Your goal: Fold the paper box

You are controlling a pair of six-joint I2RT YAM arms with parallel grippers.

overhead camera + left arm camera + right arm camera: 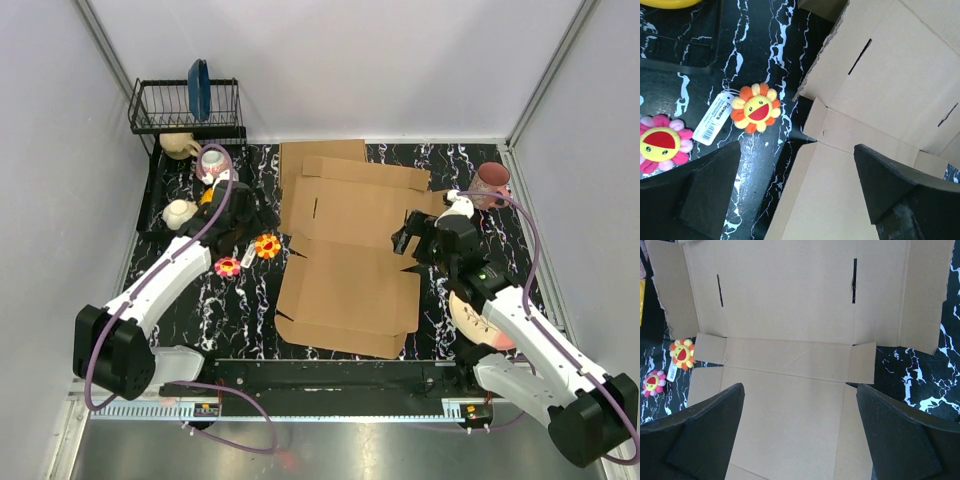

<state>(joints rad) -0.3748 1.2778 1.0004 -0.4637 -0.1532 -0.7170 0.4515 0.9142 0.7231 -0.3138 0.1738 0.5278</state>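
Flower toys [267, 246] just left of paper box [350, 260] on table [240, 300].

Brown paper box [345, 285]; blk/wht marbled table [250, 310]; orange flower plush [267, 246].

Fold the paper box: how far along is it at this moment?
Done: nothing visible. The paper box lies flat, flaps and slots spread out, no panel raised. In hand: nothing gripped. The left gripper hangs open over the sheet's left edge near the orange flower plush, and the right gripper is open above its right edge. Left: every fold.
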